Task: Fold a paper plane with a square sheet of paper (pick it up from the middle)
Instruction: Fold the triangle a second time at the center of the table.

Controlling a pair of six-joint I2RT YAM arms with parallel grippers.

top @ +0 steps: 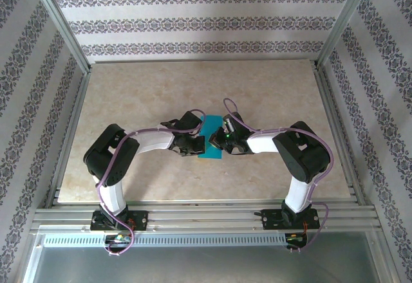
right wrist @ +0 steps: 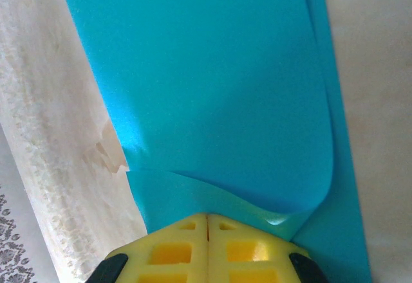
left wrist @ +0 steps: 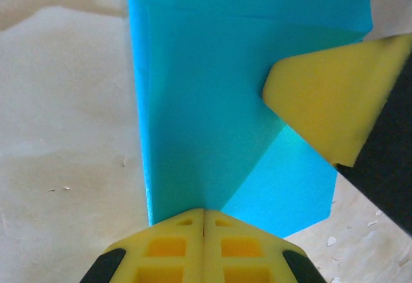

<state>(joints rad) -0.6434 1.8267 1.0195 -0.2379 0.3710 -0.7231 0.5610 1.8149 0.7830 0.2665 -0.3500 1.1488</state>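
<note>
While both of my arms reach inward over the beige table (top: 129, 96), the teal sheet of paper (top: 210, 139) lies near the middle of it, between my two claws. Seen from my left wrist, my left claw (left wrist: 204, 215) is clenched, its yellow tips pressed together at the sheet's near edge. I cannot tell whether any paper is caught between them. The sheet there lies flat, with a straight crease along its left side and a diagonal fold running up from my tips. One yellow finger (left wrist: 328, 96) of my right claw rests on its right part. Seen from my right wrist, my right claw (right wrist: 207, 219) is clamped on a flap of the sheet, which curls up from the layer beneath.
</note>
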